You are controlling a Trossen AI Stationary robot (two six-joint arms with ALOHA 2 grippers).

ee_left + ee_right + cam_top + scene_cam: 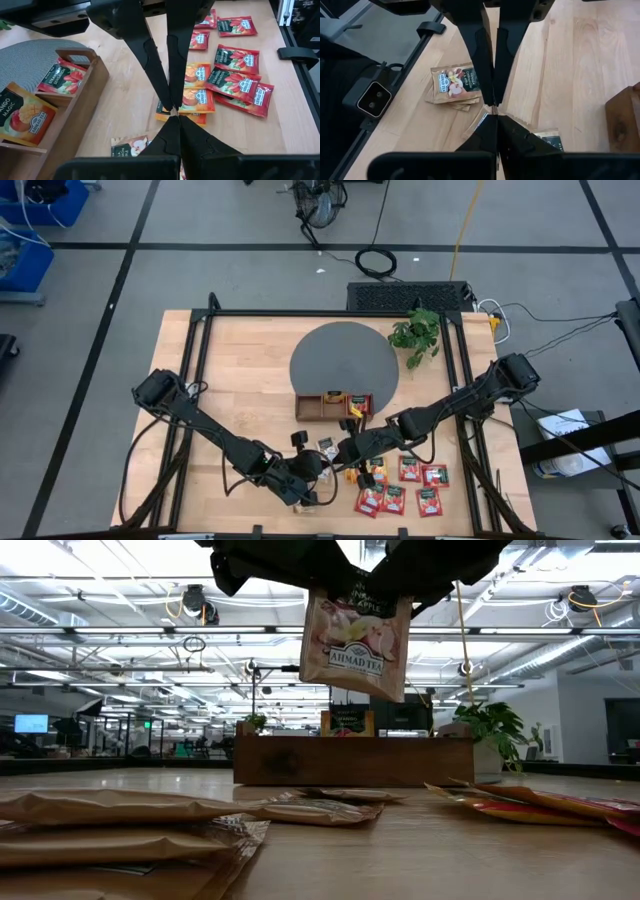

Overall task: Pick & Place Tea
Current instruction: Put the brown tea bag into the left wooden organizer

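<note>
A beige-green tea sachet (355, 645) hangs in the air over the table's near middle, its label facing the near edge. My left gripper (322, 470) and my right gripper (345, 455) meet tip to tip above it, both shut on it. In the left wrist view my left gripper (175, 118) faces the other arm's fingers; in the right wrist view my right gripper (495, 116) does the same. The sachet shows there only edge-on. Other beige sachets (455, 82), orange ones (197, 99) and red ones (410, 485) lie flat on the table. My left gripper pinches the hanging sachet between its two fingers at the top edge, toward the left corner (328, 596). It comes slanting down from the table's left. The sachet hangs upright below, clear of the table. My right gripper pinches the same sachet at its top edge, toward the right corner (398, 602). It comes slanting down from the table's right, and its fingertips (170, 95) end against those of the left gripper. The gripper bodies hide the exact place of contact.
A three-slot wooden tray (333, 406) stands beyond the grippers on a grey round mat (345, 360). It holds a red sachet (62, 80) and an orange one (25, 115). A potted plant (418, 332) stands at the far right. Black frame rails run along the table's sides.
</note>
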